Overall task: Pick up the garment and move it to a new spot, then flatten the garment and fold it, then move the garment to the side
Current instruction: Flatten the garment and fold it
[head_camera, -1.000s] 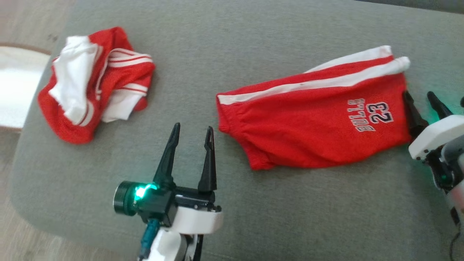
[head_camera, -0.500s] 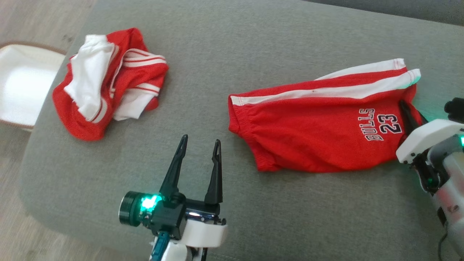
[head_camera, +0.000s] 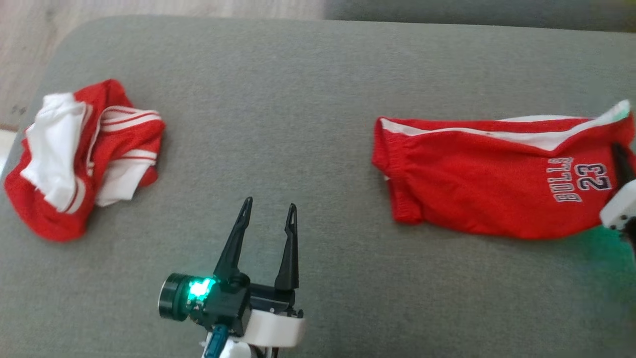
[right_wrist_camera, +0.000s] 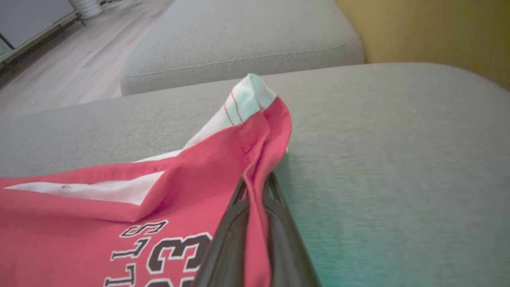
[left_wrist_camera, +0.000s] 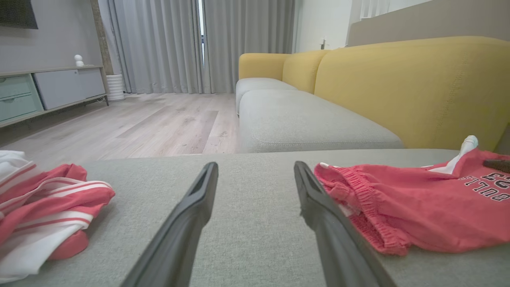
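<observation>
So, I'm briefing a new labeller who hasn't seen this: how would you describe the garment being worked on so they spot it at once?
On the wide grey cushion, look to the robot's right side, where red shorts lie mostly flat. Unlike the crumpled red-and-white garment at the left, they carry BULLS 23 lettering, and the right pincer is shut on their hem.

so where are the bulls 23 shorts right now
In the head view the red shorts lie on the right of the grey cushion, their hem pinched by the right gripper; the crumpled garment sits far left.
</observation>
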Robot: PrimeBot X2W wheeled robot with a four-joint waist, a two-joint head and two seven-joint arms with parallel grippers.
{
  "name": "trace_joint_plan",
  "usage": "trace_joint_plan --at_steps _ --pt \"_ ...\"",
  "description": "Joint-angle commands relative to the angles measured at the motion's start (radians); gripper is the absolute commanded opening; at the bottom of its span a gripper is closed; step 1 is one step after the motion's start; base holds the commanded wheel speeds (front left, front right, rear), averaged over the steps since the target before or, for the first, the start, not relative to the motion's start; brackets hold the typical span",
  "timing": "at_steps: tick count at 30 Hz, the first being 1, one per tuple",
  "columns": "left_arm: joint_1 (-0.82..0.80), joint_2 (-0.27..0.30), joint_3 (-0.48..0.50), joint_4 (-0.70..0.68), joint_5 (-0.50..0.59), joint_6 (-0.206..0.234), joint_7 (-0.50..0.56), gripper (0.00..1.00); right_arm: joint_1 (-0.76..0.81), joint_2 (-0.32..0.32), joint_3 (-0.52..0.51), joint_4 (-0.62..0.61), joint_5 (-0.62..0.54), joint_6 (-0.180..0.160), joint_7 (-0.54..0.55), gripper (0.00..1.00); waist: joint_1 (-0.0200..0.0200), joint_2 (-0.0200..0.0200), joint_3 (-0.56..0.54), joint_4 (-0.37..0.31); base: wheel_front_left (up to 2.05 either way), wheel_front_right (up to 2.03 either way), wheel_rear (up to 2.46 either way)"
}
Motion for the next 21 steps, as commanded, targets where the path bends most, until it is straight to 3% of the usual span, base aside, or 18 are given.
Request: trace_joint_plan --at_steps 1,4,9,21 --pt "-0.009 0.003 0.041 -0.027 0.008 -0.002 -0.009 1.00 0.004 -0.037 0.006 -0.022 0.010 -0.001 -0.019 0.00 0.0001 0.0000 -0.011 -0.021 0.00 0.00 0.00" --pt "-0.005 0.003 0.048 -0.023 0.008 -0.004 -0.009 1.00 -0.010 -0.044 0.008 -0.038 0.002 -0.001 -0.040 0.00 0.0001 0.0000 -0.021 -0.036 0.00 0.00 0.00" --pt "0.005 0.003 0.056 -0.010 0.006 -0.011 -0.010 1.00 -0.038 0.007 0.028 -0.103 -0.009 -0.001 -0.047 0.00 0.0001 0.0000 -0.048 -0.046 0.00 0.00 0.00" --pt "0.015 0.003 0.047 -0.001 -0.001 -0.020 -0.010 1.00 -0.090 0.221 0.131 -0.250 -0.069 -0.001 0.039 0.00 0.0001 0.0000 -0.091 0.001 0.00 0.00 0.00"
